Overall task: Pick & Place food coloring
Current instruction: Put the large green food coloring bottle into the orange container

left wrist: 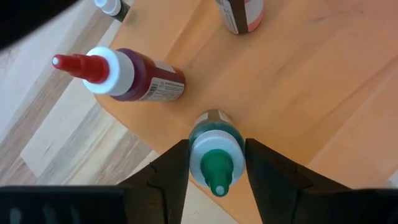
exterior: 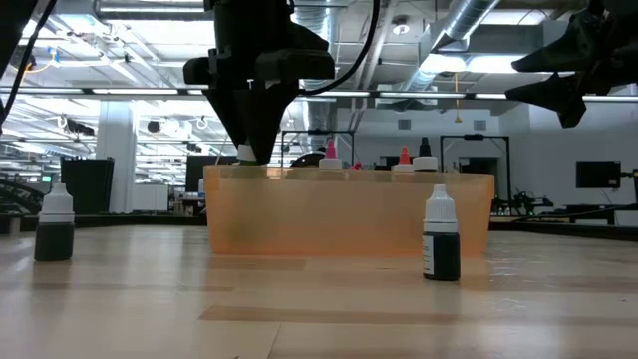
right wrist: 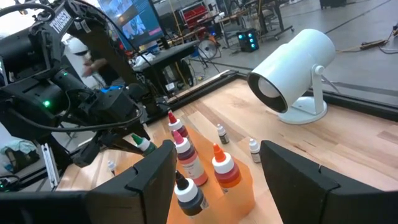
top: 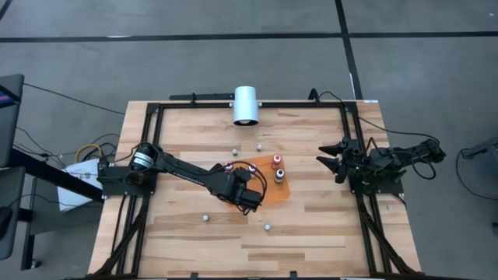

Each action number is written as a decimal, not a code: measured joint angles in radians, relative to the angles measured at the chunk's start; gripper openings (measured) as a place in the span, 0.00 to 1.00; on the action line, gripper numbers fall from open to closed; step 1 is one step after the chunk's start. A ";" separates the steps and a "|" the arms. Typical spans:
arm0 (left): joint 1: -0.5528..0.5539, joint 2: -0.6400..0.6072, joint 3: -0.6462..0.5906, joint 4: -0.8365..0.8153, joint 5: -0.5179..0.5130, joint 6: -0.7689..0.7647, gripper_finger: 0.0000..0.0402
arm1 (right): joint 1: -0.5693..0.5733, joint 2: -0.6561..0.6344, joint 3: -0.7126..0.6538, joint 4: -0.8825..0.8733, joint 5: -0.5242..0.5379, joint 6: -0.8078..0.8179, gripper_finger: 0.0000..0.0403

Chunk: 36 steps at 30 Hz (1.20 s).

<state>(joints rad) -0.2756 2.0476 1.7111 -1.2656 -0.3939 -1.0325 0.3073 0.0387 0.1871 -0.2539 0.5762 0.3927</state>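
Several food coloring bottles stand upright on a raised, box-like orange tray (top: 280,190) at mid-table. A green-topped bottle (left wrist: 214,158) stands near the tray's edge. My left gripper (top: 247,190) points steeply down over it, one finger close on each side of the bottle's white collar. A red-topped bottle (left wrist: 124,78) stands next to it, and an orange-topped one (right wrist: 222,165) farther along the tray. My right gripper (top: 328,159) waits open at the table's right edge, holding nothing. My left gripper comes from above, and its fingers (left wrist: 177,171) flank the green-topped bottle's white collar (left wrist: 198,144) just below the cap. The gaps are very narrow, and I cannot tell whether either finger touches it. The bottle's base rests on the tray.
A big white cylinder (top: 247,105) lies at the table's far edge. Small dark bottles with white caps stand loose on the wood, two beyond the tray (top: 233,145) (top: 259,145) and two nearer the front (top: 205,218) (top: 267,228). A black frame (top: 148,140) borders the table.
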 joint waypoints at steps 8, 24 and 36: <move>0.001 0.000 0.000 -0.002 0.000 0.003 0.37 | 0.000 0.000 0.000 0.000 0.000 0.000 0.55; 0.001 0.000 0.000 -0.065 -0.014 0.026 0.37 | 0.000 0.000 0.000 0.000 0.000 0.000 0.55; 0.003 0.000 0.000 -0.086 -0.081 0.026 0.37 | 0.000 0.000 0.000 0.000 0.000 0.000 0.55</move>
<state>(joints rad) -0.2729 2.0472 1.7111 -1.3518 -0.4744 -1.0061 0.3069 0.0387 0.1871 -0.2535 0.5762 0.3931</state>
